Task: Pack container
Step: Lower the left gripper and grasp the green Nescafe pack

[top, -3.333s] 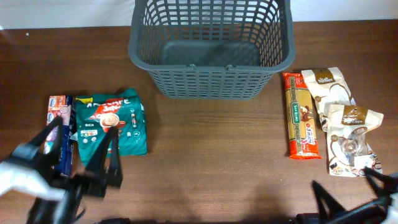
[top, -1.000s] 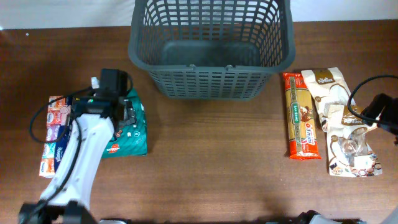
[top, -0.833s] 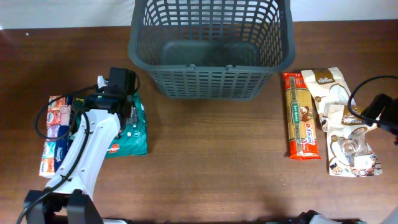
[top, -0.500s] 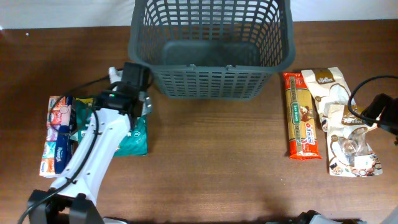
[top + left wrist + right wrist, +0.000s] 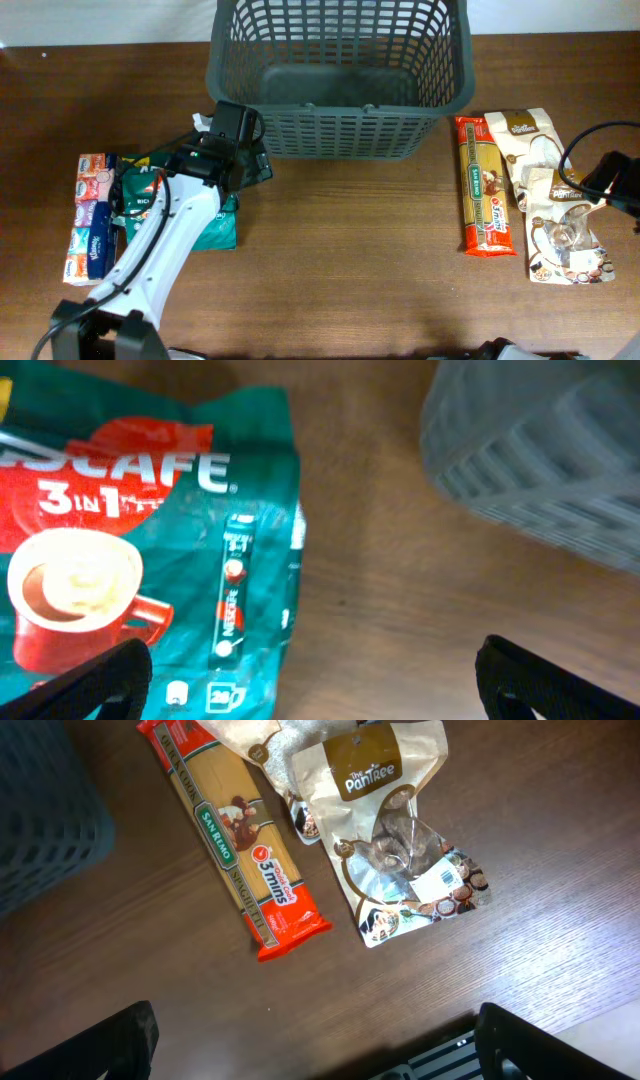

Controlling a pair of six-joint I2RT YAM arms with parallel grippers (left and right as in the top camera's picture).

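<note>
We are at the grab step: the grey basket (image 5: 340, 135) sits empty at the far middle of the table, our left claw (image 5: 315, 675) and right claw (image 5: 315, 1040) are wide open, and next the left must drop onto the green coffee bag (image 5: 130, 560).

Overhead, the top edge cut off the far rim of the container (image 5: 340, 140). In the left wrist view the container appeared only as a blurred grey mass. Left of the container, the left arm (image 5: 170, 240) covered part of the green coffee packet (image 5: 222, 230), and the packet's small print was illegible. Right of the container, the frame edge cropped the right arm (image 5: 612, 178). The left gripper (image 5: 312, 660) and the right gripper (image 5: 315, 1020) showed only fingertips, at the bottom corners of their wrist views.
</note>
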